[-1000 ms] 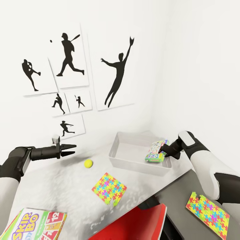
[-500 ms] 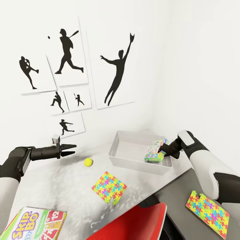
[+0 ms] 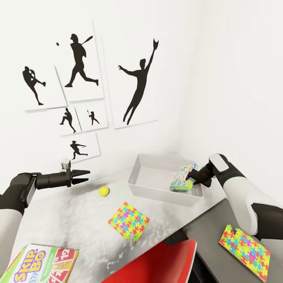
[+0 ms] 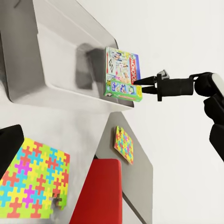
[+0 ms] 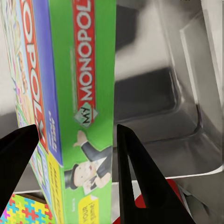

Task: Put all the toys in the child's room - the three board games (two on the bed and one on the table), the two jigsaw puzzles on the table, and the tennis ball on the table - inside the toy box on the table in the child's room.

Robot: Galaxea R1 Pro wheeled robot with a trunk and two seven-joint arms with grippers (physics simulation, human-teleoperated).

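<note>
Monopoly box held almost still over toy box.

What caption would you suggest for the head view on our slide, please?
Right gripper holds the Monopoly board game over the toy box; tennis ball waits on the table.

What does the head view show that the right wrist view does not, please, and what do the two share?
Head view alone: the tennis ball on the table, the Skip-Bo box, the left pincer and the baseball silhouettes on the wall. Right wrist view alone: the printed "My Monopoly" lettering on the box edge. Shared: the Monopoly box held by the right pincer over the toy box, plus a jigsaw puzzle.
</note>
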